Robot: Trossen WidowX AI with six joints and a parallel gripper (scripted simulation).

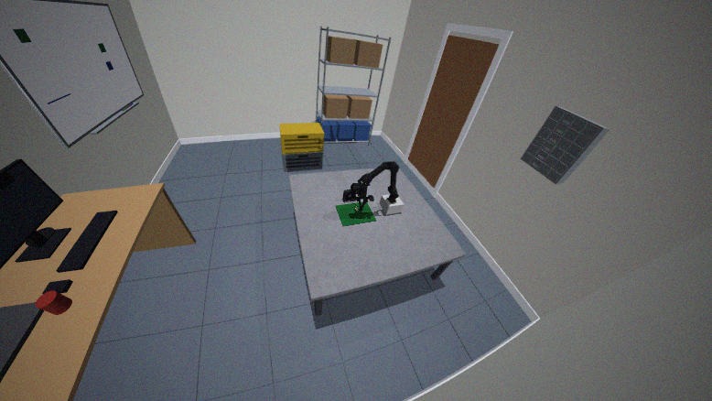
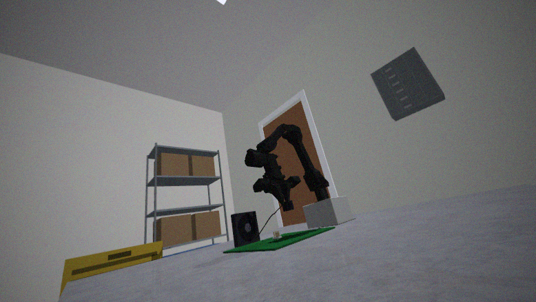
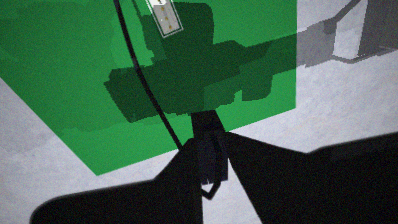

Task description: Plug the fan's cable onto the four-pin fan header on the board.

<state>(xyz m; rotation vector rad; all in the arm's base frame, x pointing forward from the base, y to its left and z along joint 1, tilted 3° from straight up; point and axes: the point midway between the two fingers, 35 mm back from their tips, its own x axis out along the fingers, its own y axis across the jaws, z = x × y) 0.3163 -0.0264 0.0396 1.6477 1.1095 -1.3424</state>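
- Wrist view looks straight down between the two dark fingers of the gripper (image 3: 212,155), whose jaws are pinching the small black plug (image 3: 210,142) of the fan's cable.
- From that plug the thin black cable (image 3: 145,85) arcs up and away across the green board (image 3: 60,70), leaving the picture at the top edge.
- Near the top of the same view sits the pale four-pin header (image 3: 166,19), a whitish rectangle with small gold dots along it; the plug is well apart from it, hanging over the board's near edge where green meets grey table (image 3: 340,105).
- From the low exterior view I see the plug (image 2: 287,205) lifted clear above the board (image 2: 262,245), with the cable (image 2: 268,221) slanting down toward the black fan (image 2: 244,228), which stands upright at the board's far-left end.
- The header (image 2: 276,235) shows there as a tiny light block standing on the board, below and slightly left of the raised plug.
- The arm rises from a white base block (image 2: 328,212) just beside the board.
- No writing, brand or label is readable anywhere: the whiteboard (image 1: 64,64) carries only coloured marks, and the cardboard boxes (image 1: 354,51) on the shelf are plain.
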